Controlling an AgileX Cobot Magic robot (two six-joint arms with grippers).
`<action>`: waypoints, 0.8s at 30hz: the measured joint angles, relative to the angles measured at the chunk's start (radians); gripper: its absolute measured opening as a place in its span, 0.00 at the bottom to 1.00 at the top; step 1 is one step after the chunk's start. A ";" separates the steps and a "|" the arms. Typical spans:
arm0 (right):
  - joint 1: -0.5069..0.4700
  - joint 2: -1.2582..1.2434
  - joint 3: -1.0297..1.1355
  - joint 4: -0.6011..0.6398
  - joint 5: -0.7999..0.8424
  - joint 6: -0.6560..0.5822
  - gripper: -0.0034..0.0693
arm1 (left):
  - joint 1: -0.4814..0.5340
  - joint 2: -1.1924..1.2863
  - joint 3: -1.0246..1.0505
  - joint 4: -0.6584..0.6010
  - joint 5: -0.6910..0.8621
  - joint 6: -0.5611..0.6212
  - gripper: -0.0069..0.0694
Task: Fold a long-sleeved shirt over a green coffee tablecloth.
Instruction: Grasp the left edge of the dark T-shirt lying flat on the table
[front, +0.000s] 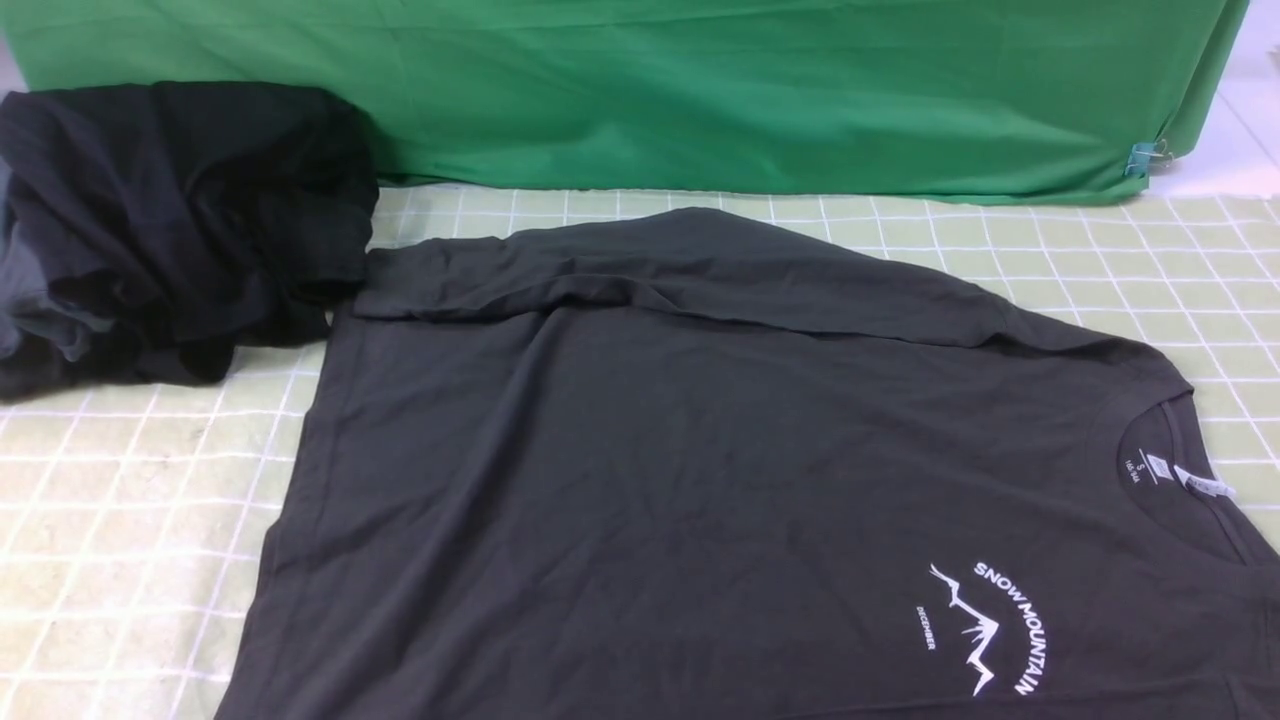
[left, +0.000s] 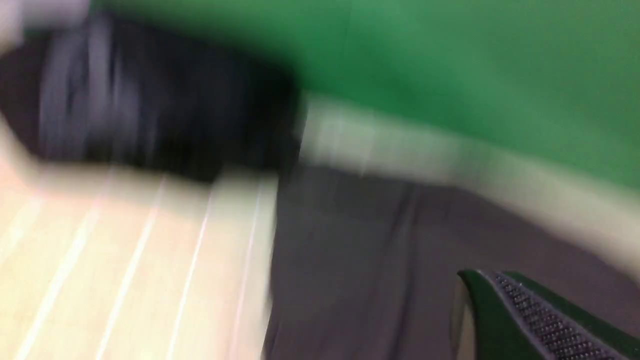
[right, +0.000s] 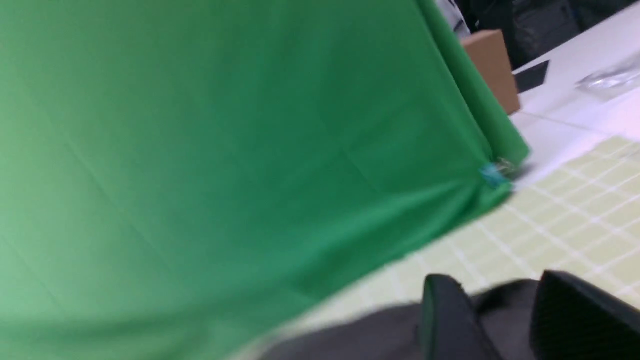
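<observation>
The long-sleeved shirt (front: 640, 480) lies flat on the green coffee tablecloth (front: 120, 480), chest print up and neck at the right. One sleeve (front: 650, 270) is folded across its far edge. Neither gripper shows in the front view. The blurred left wrist view has my left gripper (left: 467, 275) shut and empty, hovering above the shirt (left: 360, 260) near its edge on the tablecloth (left: 125, 250). In the right wrist view, my right gripper (right: 495, 280) stands with its fingers apart and nothing between them, above the shirt's edge (right: 360, 335) and the tablecloth (right: 565, 220).
A black heap of clothes (front: 170, 220) sits at the far left, touching the folded sleeve's end. A plain bright green cloth (front: 700, 90) hangs along the back, held by a clip (front: 1140, 158). A cardboard box (right: 492, 65) stands beyond its corner.
</observation>
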 joint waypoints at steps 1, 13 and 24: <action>0.000 0.000 0.000 0.005 -0.008 0.020 0.38 | 0.000 0.077 -0.013 -0.012 0.072 0.039 0.12; 0.034 0.022 -0.092 -0.056 0.102 0.017 0.16 | -0.209 0.371 0.188 0.033 0.196 0.095 0.08; 0.285 0.559 -0.598 -0.077 0.665 -0.379 0.06 | -0.545 0.478 0.246 0.213 0.057 -0.046 0.19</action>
